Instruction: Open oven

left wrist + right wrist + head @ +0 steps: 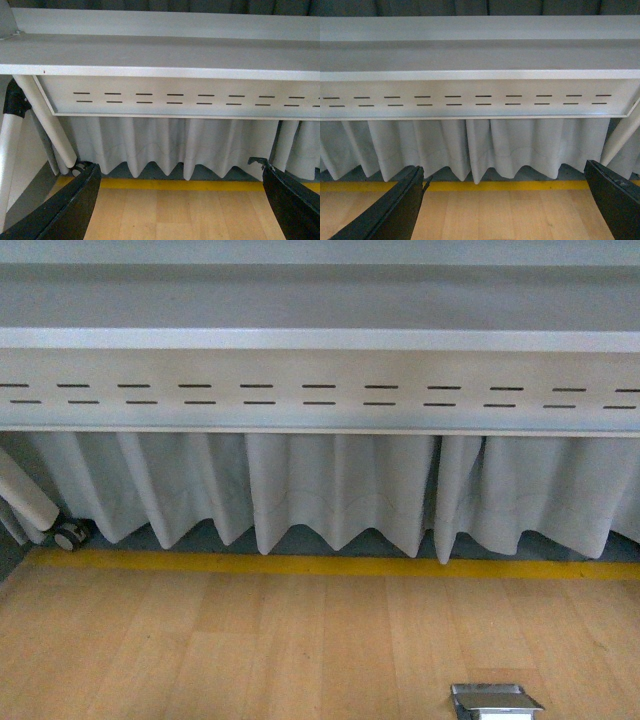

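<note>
The oven is out of view in every frame. My left gripper (180,205) is open and empty; its black fingers (75,210) stand wide apart over bare wooden floor. My right gripper (505,205) is open and empty as well, its black fingers (400,212) wide apart over the same floor. Neither arm shows in the front view.
A grey table's underside with a slotted metal panel (320,390) fills the upper part of all views. White curtain (340,490) hangs behind it, above a yellow floor strip (300,565). A table leg with caster (70,535) stands at left. A metal floor box (495,702) sits low right.
</note>
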`<state>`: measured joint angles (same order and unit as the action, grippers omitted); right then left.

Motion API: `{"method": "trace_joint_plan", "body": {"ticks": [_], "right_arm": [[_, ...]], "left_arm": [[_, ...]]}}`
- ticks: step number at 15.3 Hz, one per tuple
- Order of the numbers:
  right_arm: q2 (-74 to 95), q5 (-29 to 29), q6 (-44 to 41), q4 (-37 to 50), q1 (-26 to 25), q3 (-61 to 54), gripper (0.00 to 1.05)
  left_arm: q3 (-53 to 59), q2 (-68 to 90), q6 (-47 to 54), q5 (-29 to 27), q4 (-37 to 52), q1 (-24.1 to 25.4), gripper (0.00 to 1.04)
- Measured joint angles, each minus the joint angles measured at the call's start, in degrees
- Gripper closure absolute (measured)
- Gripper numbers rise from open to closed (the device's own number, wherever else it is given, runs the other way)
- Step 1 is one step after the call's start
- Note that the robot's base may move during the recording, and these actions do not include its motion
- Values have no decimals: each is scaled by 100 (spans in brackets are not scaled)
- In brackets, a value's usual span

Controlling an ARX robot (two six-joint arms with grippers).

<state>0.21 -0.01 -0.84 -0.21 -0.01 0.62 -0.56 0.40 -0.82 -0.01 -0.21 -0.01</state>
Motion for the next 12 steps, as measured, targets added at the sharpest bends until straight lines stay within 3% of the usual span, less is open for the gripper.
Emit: {"method": "trace_joint_plan", "body": {"ticks": [12], "right_arm": [[0, 2, 0, 2, 0, 0, 6]], "left_arm": [[0, 0, 0, 0, 2, 0, 7]]}}
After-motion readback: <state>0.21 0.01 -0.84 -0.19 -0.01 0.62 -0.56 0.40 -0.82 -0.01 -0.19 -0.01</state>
